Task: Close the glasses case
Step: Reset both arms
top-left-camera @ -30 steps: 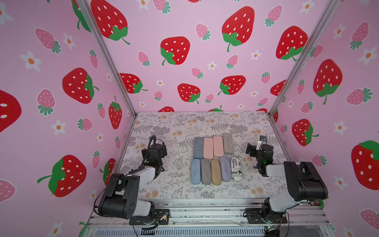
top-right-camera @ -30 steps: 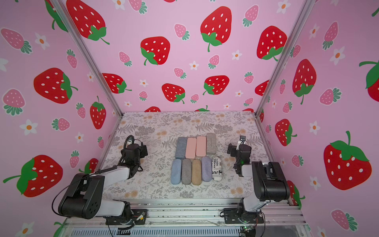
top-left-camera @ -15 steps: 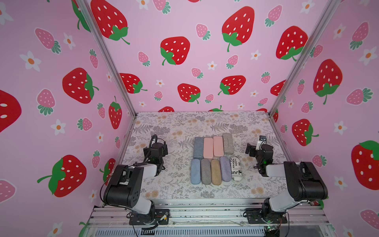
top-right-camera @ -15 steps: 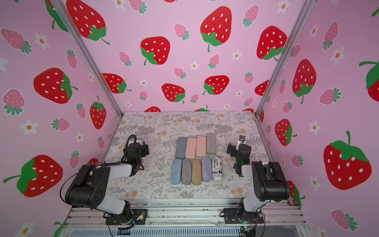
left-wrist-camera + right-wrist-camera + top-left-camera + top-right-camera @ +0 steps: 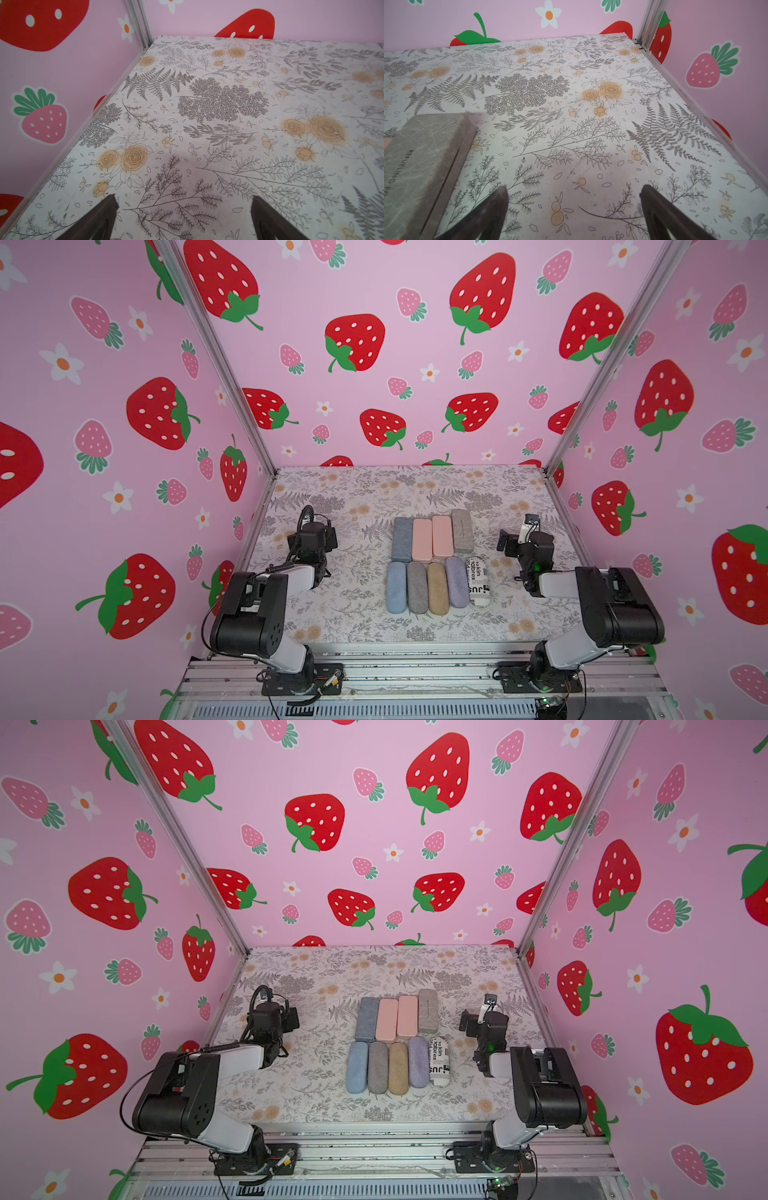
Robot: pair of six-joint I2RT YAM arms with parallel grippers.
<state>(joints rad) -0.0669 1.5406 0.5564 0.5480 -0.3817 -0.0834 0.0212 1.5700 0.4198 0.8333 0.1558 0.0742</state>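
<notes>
9 glasses cases sit mid-desk (image 5: pixel 353 616) in 2 rows, packed side by side, same layout in both top views.

Back row, 4 flat box types: blue-grey case (image 5: pixel 402 539), pink case (image 5: pixel 422 540), another pink case (image 5: pixel 442 536), grey marbled case (image 5: pixel 462 531).

Front row, 5 rounded types: light blue case (image 5: pixel 396 587), plain grey case (image 5: pixel 417 587), tan case (image 5: pixel 437 588), lavender case (image 5: pixel 457 581), white printed case (image 5: pixel 478 580).

From above, all 9 lids look down. The right wrist view has the grey marbled case (image 5: pixel 421 166) close up, with a dark seam line along its side. Can't tell if it's fully latched.

Writing:
- Grey marbled lid reads "REFUELING FO", rest cut by the frame edge.
- White printed case has black newsprint-style lettering. "Jus" and "kin" are legible, the rest is too small.

Right pincer (image 5: pixel 574 188): jaws spread wide, gripping nothing, bare desk below. The grey marbled case is near 1 finger, not touching.

Left pincer (image 5: pixel 184 197): jaws spread wide, gripping nothing, over bare floral print near the desk's left edge.

2 arms flank the rows. Left arm (image 5: pixel 291 572) is well apart from the cases, right arm (image 5: pixel 557 585) is nearer the white printed case.

Strawberry-print walls (image 5: pixel 374 364) close 3 sides.
</notes>
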